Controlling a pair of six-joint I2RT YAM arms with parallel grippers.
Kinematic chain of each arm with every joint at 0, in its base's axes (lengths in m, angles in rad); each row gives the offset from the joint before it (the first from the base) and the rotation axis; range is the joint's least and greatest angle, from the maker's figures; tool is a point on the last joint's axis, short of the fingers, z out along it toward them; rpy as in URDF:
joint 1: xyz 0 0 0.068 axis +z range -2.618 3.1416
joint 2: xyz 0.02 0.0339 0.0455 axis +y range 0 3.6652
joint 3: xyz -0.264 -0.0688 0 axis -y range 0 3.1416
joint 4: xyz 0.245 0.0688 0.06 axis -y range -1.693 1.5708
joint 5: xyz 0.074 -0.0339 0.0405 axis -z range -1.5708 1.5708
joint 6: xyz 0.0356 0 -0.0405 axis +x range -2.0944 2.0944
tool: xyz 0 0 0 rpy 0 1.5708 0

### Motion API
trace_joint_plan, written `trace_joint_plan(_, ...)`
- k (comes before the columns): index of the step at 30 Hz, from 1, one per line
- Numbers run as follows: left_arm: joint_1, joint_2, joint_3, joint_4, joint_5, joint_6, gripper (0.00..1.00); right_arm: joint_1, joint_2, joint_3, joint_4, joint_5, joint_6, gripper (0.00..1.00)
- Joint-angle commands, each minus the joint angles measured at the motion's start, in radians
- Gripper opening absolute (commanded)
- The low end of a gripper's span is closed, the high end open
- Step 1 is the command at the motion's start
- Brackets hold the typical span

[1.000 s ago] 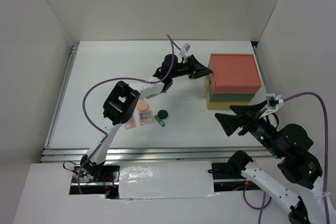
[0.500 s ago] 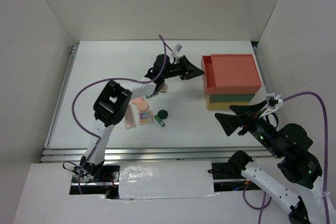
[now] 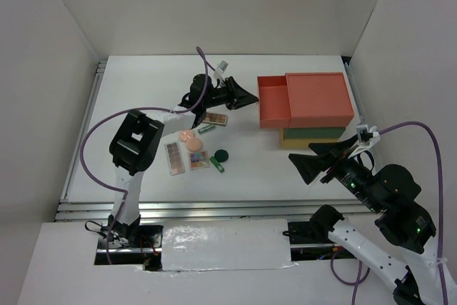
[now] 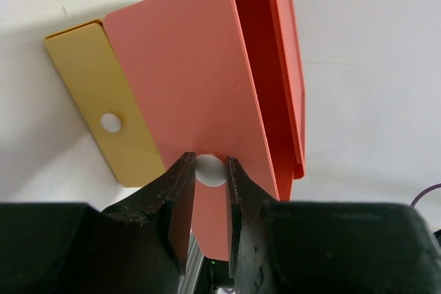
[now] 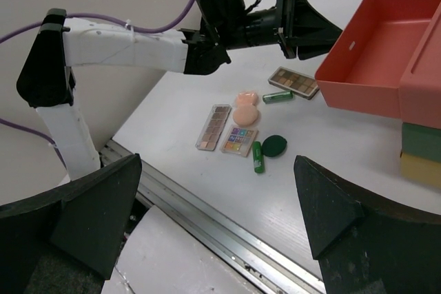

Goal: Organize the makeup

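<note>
The makeup lies in a loose group left of centre. It is a long palette (image 3: 174,157), a square multicoloured palette (image 3: 199,160), two peach compacts (image 3: 187,136), a dark green disc (image 3: 221,154), a green tube (image 3: 217,165), a second tube (image 3: 207,128) and a second long palette (image 3: 214,118). All show in the right wrist view, among them the square palette (image 5: 240,140) and the disc (image 5: 274,145). My left gripper (image 3: 250,98) (image 4: 209,163) is shut on the front of the red drawer (image 3: 273,101) at its white knob. The drawer is pulled out and empty. My right gripper (image 3: 314,158) (image 5: 220,218) is open and empty, above the table's front right.
The drawer box (image 3: 319,98) stands at the right, red on top, then green (image 3: 313,133), then yellow (image 4: 103,87). White walls enclose the table. A metal rail (image 5: 227,239) runs along the near edge.
My left gripper has moved left, drawing the red drawer out of the box. The right arm has barely moved. The makeup has stayed put.
</note>
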Motion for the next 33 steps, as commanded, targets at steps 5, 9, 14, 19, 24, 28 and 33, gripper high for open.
trace_joint_plan(5,0.032,-0.064,-0.06,0.068,0.028,0.025,0.11,0.005,0.031,-0.006,0.046,-0.026,0.021,1.0)
trace_joint_plan(9,0.04,-0.078,-0.049,0.062,0.041,0.041,0.26,0.006,0.027,-0.012,0.049,-0.021,0.027,1.0)
trace_joint_plan(14,0.037,-0.093,-0.011,0.045,0.05,0.062,0.34,0.006,0.027,-0.008,0.038,-0.013,0.027,1.0)
trace_joint_plan(19,0.035,-0.125,-0.012,0.014,0.042,0.079,0.49,0.006,0.028,-0.006,0.033,0.0,0.024,1.0)
trace_joint_plan(24,0.06,-0.223,-0.097,-0.058,-0.028,0.13,0.75,0.006,0.034,-0.011,0.035,0.0,0.018,1.0)
trace_joint_plan(28,0.11,-0.341,-0.137,-0.289,-0.135,0.241,0.99,0.006,0.039,-0.02,0.049,-0.003,0.016,1.0)
trace_joint_plan(33,0.132,-0.587,-0.123,-0.831,-0.545,0.442,1.0,0.006,0.065,-0.037,0.087,-0.009,0.015,1.0)
